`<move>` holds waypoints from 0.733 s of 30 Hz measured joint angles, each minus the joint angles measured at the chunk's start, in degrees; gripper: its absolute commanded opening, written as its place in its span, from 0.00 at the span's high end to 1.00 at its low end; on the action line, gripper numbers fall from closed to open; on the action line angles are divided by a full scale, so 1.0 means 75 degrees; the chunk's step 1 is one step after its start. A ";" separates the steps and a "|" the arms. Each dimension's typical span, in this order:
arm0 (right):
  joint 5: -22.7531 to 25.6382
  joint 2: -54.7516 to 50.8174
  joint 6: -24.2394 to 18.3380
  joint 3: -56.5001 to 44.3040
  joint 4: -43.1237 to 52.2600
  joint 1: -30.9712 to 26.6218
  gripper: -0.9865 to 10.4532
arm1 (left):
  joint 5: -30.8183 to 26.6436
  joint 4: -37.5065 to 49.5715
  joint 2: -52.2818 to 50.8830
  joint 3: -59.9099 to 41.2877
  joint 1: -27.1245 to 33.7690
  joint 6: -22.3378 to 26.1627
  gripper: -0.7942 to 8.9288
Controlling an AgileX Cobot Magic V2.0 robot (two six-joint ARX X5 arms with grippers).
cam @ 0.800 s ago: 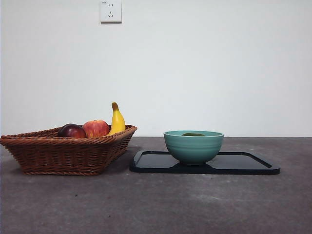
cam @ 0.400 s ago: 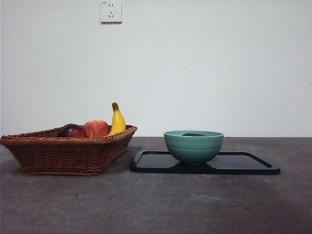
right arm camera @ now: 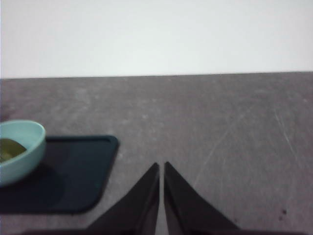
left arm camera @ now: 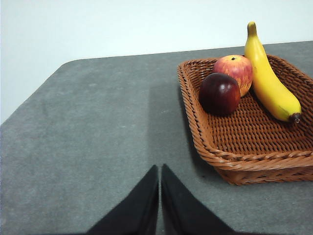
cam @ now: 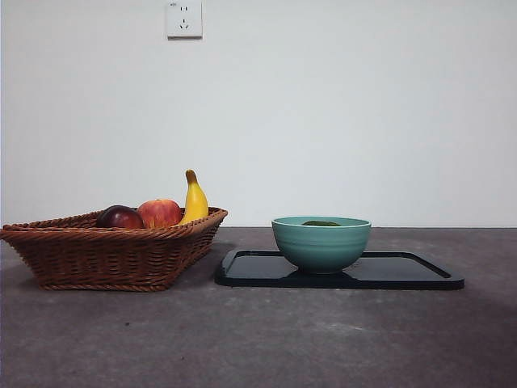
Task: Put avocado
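nothing moved | avocado [cam: 321, 223] in bowl [cam: 321, 245] | pincers only in wrist views

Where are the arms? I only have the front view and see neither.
Observer: The left gripper hangs over bare table beside the basket, jaws shut.
Operator: And the right?
Observer: The right gripper is over bare table beside the tray, jaws shut.
Operator: Is that banana standing up?
Observer: No, the banana lies lengthwise in the basket, next to the apple.
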 measured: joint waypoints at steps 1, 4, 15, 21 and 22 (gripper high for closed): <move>0.0006 0.0000 0.0000 -0.0093 -0.0003 0.0000 0.91 | 0.0000 0.0003 0.0000 0.0000 0.0000 0.0000 0.91; 0.0009 0.0000 0.0006 -0.0300 -0.0015 0.0003 0.91 | 0.0000 0.0000 0.0000 0.0000 0.0000 0.0000 0.91; 0.0017 0.0003 0.0248 -0.0478 -0.0044 0.0000 0.91 | 0.0000 0.0000 0.0000 0.0000 0.0000 0.0000 0.91; 0.0009 0.0003 0.0271 -0.0490 0.0003 0.0000 0.91 | 0.0000 0.0000 0.0000 0.0000 0.0000 0.0000 0.91; 0.0009 0.0003 0.0271 -0.0490 0.0003 0.0000 0.91 | 0.0000 0.0000 0.0000 0.0000 0.0000 0.0000 0.91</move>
